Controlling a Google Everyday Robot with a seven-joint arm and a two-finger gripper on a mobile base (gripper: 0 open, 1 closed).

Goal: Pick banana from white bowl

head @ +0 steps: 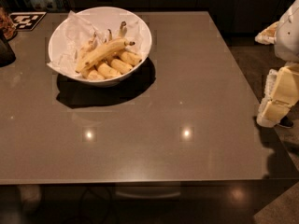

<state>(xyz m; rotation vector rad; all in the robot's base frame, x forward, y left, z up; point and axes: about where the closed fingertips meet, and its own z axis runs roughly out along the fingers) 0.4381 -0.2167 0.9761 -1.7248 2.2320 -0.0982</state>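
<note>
Far left, back corner: a black-and-white patterned marker card (27, 20) lies flat on the grey table (187, 101). A dark rounded object (4, 50) sits at the left edge, cut off by the frame; it cannot be identified.

Left of centre, toward the back: the white bowl (145, 37) stands upright on the table and casts a dark shadow forward and to its right. Crumpled white paper (70, 27) lines it and rises above the rim on the left side.

Inside the bowl: the banana (103, 52) lies on top of the pile, running diagonally from lower left to upper right, with its dark stem tip toward the right rim. Several shorter bananas (114, 66) lie beneath and in front of it, touching it.

Centre: the tabletop shows two small bright light reflections (186, 133) near the front.

Far right: the gripper (271, 108) hangs at the table's right edge, pale and partly cut off by the frame, well apart from the bowl. It holds nothing visible. It is wide open.
</note>
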